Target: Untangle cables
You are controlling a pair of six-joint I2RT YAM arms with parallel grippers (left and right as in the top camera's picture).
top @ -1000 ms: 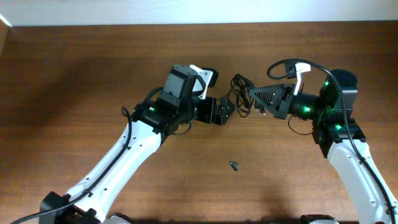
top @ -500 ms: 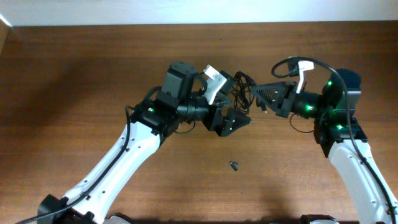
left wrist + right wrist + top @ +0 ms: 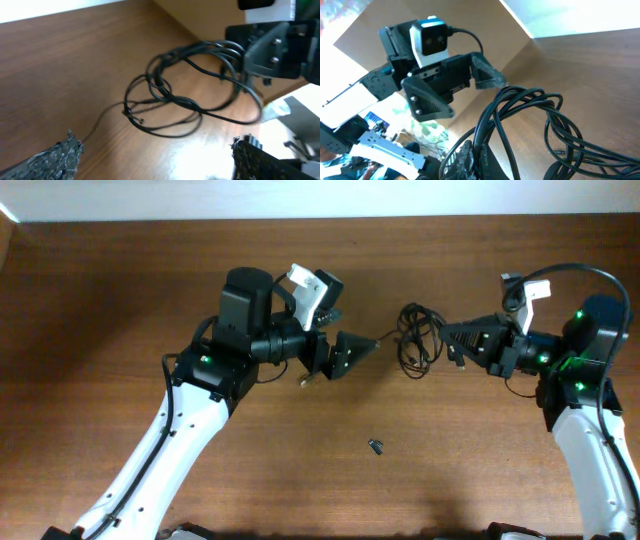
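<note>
The cables (image 3: 413,345) are a bunch of thin black loops held up above the wooden table between the two arms. They also show in the left wrist view (image 3: 190,85) and the right wrist view (image 3: 530,115). My right gripper (image 3: 446,333) is shut on strands at the right side of the bunch, which pass between its fingers (image 3: 477,150). My left gripper (image 3: 358,347) is open and empty, a short way left of the bunch, fingers wide apart (image 3: 160,150). One thin strand trails from the bunch toward it.
A tiny dark loose piece (image 3: 376,446) lies on the table (image 3: 100,300) in front of the grippers. The left arm with its white camera (image 3: 432,40) faces the right gripper across the bunch. The table's far edge runs along the top.
The left gripper has risen. The right gripper has moved right, pulling the bunch with it. A thin strand now stretches out between them.
</note>
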